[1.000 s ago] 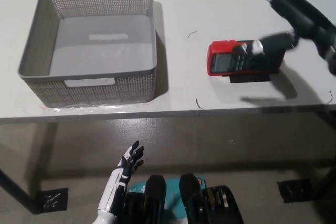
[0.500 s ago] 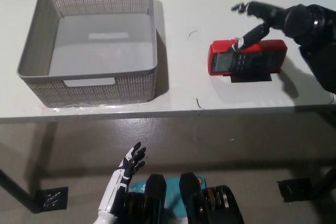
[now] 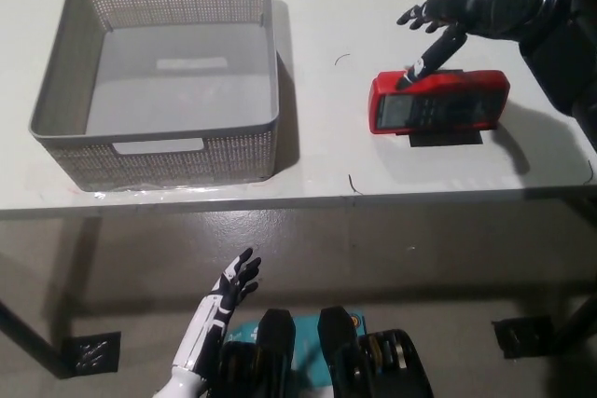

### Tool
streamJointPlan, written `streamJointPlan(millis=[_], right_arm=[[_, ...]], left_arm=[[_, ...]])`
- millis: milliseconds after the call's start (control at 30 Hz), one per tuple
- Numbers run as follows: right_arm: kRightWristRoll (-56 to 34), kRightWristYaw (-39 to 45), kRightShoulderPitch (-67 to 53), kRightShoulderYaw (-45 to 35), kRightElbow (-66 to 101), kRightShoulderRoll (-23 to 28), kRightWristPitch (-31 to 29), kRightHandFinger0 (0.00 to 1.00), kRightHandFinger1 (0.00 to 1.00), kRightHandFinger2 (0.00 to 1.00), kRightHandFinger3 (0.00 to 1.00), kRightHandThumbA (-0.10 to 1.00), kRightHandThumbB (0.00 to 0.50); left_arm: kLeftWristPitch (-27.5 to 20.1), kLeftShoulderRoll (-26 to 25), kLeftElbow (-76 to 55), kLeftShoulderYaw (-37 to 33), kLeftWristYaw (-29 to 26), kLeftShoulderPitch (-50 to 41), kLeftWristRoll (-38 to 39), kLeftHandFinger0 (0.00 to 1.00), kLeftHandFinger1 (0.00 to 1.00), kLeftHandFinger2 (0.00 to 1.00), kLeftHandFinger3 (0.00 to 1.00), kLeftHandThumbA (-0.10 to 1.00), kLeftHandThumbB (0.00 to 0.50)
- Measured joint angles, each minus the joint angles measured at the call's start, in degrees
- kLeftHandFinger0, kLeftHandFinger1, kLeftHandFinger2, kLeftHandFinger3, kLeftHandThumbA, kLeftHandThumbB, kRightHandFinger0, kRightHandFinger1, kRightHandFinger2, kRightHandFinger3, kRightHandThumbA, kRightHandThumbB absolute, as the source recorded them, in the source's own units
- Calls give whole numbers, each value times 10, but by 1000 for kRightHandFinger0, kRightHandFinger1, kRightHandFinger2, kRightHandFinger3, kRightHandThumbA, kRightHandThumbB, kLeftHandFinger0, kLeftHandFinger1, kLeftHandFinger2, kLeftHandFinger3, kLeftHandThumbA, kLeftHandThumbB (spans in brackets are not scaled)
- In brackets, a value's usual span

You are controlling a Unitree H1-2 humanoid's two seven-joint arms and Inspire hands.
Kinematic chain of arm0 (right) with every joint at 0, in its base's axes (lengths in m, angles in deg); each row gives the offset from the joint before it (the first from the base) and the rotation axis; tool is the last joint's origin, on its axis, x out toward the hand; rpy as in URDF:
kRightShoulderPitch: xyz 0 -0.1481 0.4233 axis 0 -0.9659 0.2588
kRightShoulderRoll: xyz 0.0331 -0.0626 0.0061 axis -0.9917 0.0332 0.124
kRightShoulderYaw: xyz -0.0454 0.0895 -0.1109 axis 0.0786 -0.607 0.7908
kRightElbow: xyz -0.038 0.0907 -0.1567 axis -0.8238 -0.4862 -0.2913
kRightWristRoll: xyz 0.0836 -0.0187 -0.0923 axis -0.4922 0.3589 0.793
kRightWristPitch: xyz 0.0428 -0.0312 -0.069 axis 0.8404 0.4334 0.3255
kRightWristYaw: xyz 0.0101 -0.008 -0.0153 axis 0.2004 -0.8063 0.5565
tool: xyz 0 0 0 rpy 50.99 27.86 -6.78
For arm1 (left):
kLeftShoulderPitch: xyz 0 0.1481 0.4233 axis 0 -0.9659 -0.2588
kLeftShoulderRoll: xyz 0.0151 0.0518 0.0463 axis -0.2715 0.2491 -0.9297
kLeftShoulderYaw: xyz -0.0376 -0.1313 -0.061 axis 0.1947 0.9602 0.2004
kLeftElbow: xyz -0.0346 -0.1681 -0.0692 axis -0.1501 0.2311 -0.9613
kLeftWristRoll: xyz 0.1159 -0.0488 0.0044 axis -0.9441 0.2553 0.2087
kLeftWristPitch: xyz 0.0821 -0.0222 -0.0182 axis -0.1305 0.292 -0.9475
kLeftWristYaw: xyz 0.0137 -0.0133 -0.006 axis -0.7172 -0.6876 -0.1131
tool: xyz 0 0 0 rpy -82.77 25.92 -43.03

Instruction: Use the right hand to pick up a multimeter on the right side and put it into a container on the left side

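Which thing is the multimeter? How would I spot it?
Find the white table, then look right of the big grey basket. The multimeter lies flat near the front edge, under the black right hand. It is the only red thing there, with a dark screen.

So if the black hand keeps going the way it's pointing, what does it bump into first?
Probably the red multimeter: the right hand reaches down-left, one fingertip already at its top edge. Depth is unclear.
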Motion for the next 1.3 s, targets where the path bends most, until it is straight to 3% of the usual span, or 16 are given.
streamJointPlan(millis=[100, 167, 667, 833, 933, 1000, 1033, 1067, 1133, 1167, 1200, 1233, 1267, 1300], right_arm=[[0, 3, -1, 0, -3, -2, -3, 1000, 1000, 1000, 1000, 1000, 438], [1, 3, -1, 0, -6, -2, -8, 1000, 1000, 1000, 1000, 1000, 493], [74, -7, -5, 97, -76, -34, -14, 1000, 1000, 1000, 1000, 1000, 500], [102, -30, -15, 132, -82, -37, -20, 1000, 1000, 1000, 1000, 904, 500], [111, -47, -20, 136, -87, -39, -21, 1000, 1000, 1000, 1000, 761, 500], [117, -61, -24, 140, -92, -42, -20, 1000, 1000, 1000, 1000, 554, 489], [119, -67, -25, 143, -94, -44, -19, 1000, 1000, 1000, 1000, 395, 445], [124, -78, -27, 148, -95, -46, -19, 1000, 1000, 1000, 1000, 285, 442], [135, -109, -34, 159, -96, -48, -19, 836, 990, 1000, 1000, 118, 415], [137, -118, -37, 160, -96, -48, -20, 648, 745, 863, 957, 42, 255], [141, -139, -41, 163, -96, -48, -23, 545, 653, 783, 904, 20, 258], [142, -150, -43, 164, -95, -48, -27, 286, 399, 527, 721, -73, 223], [142, -160, -45, 164, -94, -48, -31, 85, 193, 346, 578, -95, 186], [142, -169, -47, 164, -94, -48, -34, 3, 132, 358, 476, -100, 139]], left_arm=[[1, 0, 0, 0, 0, 0, 0, 1000, 1000, 1000, 1000, 1000, 500], [1, 0, 0, 0, 0, 0, 0, 1000, 1000, 1000, 1000, 1000, 500], [3, 0, -3, 2, 1, 0, 9, 1000, 1000, 1000, 1000, 1000, 500], [3, 0, -3, 2, 1, 0, 10, 1000, 1000, 1000, 1000, 1000, 500], [3, 0, -3, 2, 1, 2, 10, 1000, 1000, 1000, 1000, 1000, 500], [3, 0, -3, 2, 1, 4, 10, 1000, 1000, 1000, 1000, 1000, 500], [3, -1, -3, 2, 1, 5, 10, 1000, 1000, 1000, 1000, 1000, 500], [3, -1, -3, 2, 1, 7, 10, 1000, 1000, 1000, 1000, 1000, 500], [3, -2, -3, 1, 1, 9, 10, 1000, 1000, 1000, 1000, 1000, 500], [3, -2, -3, 1, 2, 9, 10, 1000, 1000, 1000, 1000, 1000, 500], [3, -2, -3, 2, 2, 9, 10, 1000, 1000, 1000, 1000, 1000, 500], [3, -2, -3, 2, 3, 9, 10, 1000, 1000, 1000, 1000, 1000, 500], [3, -3, -3, 2, 3, 8, 10, 1000, 1000, 1000, 1000, 1000, 500], [3, -3, -3, 2, 3, 9, 10, 1000, 1000, 1000, 1000, 1000, 500]])
